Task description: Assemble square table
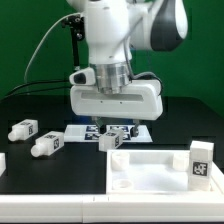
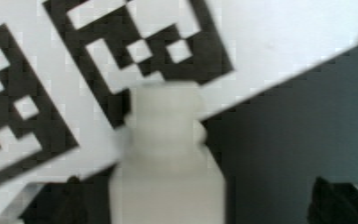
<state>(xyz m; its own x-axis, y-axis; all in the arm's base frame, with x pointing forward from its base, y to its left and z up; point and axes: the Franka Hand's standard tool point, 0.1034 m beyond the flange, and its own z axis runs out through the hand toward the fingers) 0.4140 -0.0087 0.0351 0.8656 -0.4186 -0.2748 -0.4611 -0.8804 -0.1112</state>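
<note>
Gripper (image 1: 117, 131) is released: jaws are spread wide and nothing is clamped. In the wrist view the fingers (image 2: 350, 205) are seen as dark shapes either side of the table leg (image 2: 162, 150), with gaps on both sides, so no contact is made.

Location: this leg is parked directly under the gripper, at the near edge of the marker board (image 1: 85, 131), just beside the tabletop (image 1: 140, 158). The tabletop lies rim-up on the black table (image 1: 60, 178) at the exterior view's right. One corner leg (image 1: 200, 162) is stood upright on it. Two loose legs (image 1: 22, 129) (image 1: 47, 146) are left close together, at the exterior view's left.

Step is judged to be a grasp of the centred leg for fitting to the tabletop. To do it well:
- the leg should be kept centred between the jaws before closing
- the grip should be taken across the short width, around mid-length
- the narrower end should be left free for insertion
- the marker board must not be pinched or dragged
- a straight lift is advised before any reorientation

Orientation: the long axis is set across the jaws' closing line. The narrower end is pointed toward the marker board, the wider end toward the gripper. In the exterior view the leg is foreshortened. It lies flat and is not stood on end.
</note>
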